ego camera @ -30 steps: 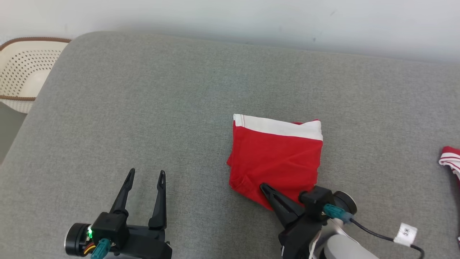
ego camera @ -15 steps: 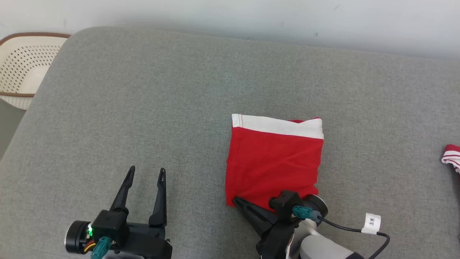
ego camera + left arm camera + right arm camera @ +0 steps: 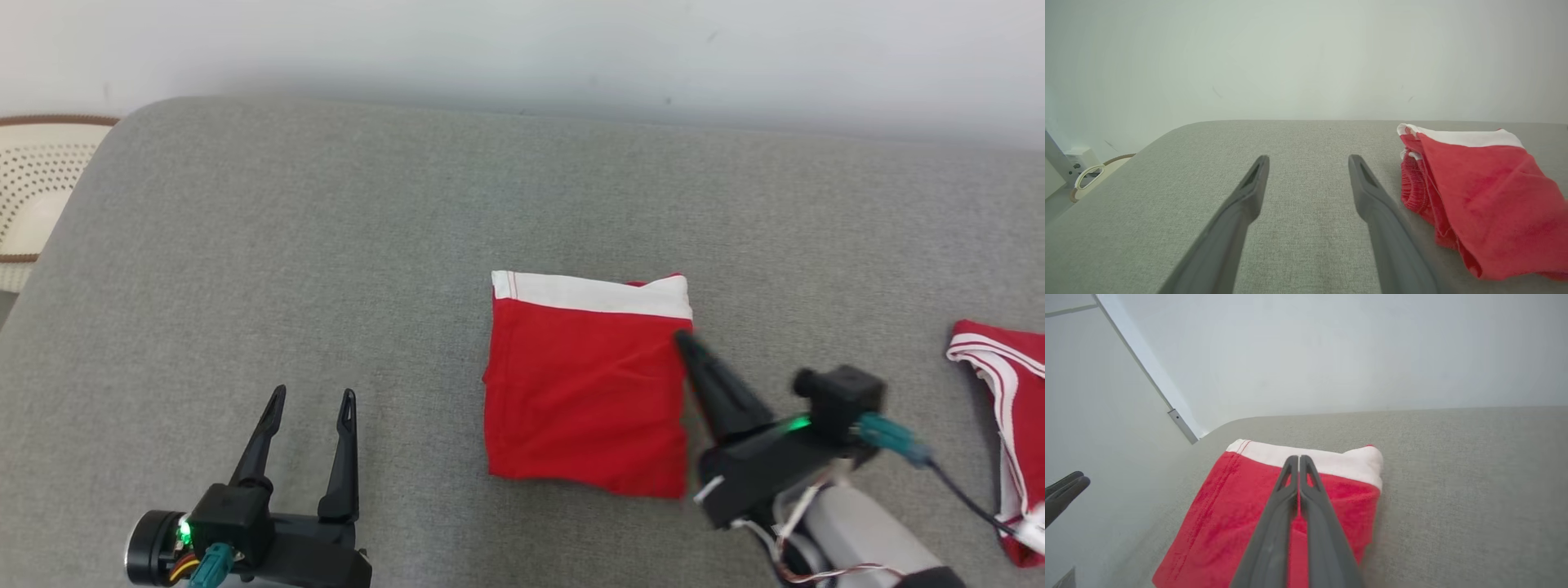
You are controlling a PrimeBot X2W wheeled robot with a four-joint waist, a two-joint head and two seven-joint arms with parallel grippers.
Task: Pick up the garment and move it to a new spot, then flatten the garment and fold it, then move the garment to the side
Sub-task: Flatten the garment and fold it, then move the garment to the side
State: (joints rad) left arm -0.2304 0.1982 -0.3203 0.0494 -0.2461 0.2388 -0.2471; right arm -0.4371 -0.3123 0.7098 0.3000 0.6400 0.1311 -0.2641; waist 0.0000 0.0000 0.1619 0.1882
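Lying flat on the gray cushion (image 3: 326, 245), the red garment (image 3: 584, 392) is folded to a rough square, white band (image 3: 592, 292) along its far edge, a bit right of centre. Right gripper (image 3: 682, 341) sits at the garment's right side, jaws pressed together w/ nothing between them, tips at the right edge just below the band; touching cloth or just above it, can't tell. Left gripper (image 3: 313, 395) is well apart to the left, low over bare cushion, jaws wide, empty. Second red-and-white cloth (image 3: 1000, 367) lies at the cushion's right end, apart from the folded one. Perforated basket (image 3: 33, 180) stands beyond the left end.
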